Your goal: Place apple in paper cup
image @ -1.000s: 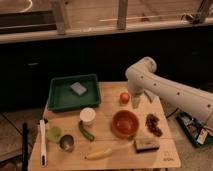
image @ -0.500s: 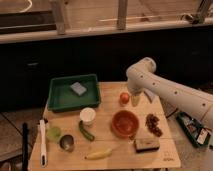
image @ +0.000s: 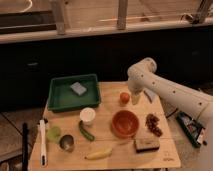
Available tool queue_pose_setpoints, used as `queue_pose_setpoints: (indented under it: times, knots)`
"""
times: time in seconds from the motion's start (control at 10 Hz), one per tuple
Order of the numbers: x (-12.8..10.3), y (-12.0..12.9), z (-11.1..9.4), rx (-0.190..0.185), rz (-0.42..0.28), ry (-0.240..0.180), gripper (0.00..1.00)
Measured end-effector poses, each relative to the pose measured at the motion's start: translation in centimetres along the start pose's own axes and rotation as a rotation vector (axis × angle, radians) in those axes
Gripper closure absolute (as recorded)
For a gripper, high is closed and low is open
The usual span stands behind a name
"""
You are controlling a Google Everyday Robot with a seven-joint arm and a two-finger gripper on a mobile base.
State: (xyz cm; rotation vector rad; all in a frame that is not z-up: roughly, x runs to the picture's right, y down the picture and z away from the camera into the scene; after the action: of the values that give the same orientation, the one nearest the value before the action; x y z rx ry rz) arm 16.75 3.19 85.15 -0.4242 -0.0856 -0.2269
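The apple [image: 124,97], small, round and red-orange, sits on the wooden table [image: 107,137] near its far right part. The gripper [image: 135,98] hangs from the white arm just to the right of the apple, close beside it. The paper cup [image: 88,116], white with a pale cream rim, stands upright near the table's middle left, in front of the green tray.
A green tray [image: 74,93] with a grey sponge [image: 78,88] stands at the back left. A red-orange bowl [image: 124,123], dark grapes [image: 153,124], a brown block [image: 146,144], a banana [image: 99,153], a cucumber [image: 85,130], a metal cup [image: 67,143] and a pale green object [image: 53,132] lie around.
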Motion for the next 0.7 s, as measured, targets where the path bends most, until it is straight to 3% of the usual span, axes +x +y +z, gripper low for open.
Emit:
queue_pose_setpoints:
  times: [0.7]
  knots:
    - [1.0, -0.9, 2.4, 0.001, -0.056, -0.026, 0.20]
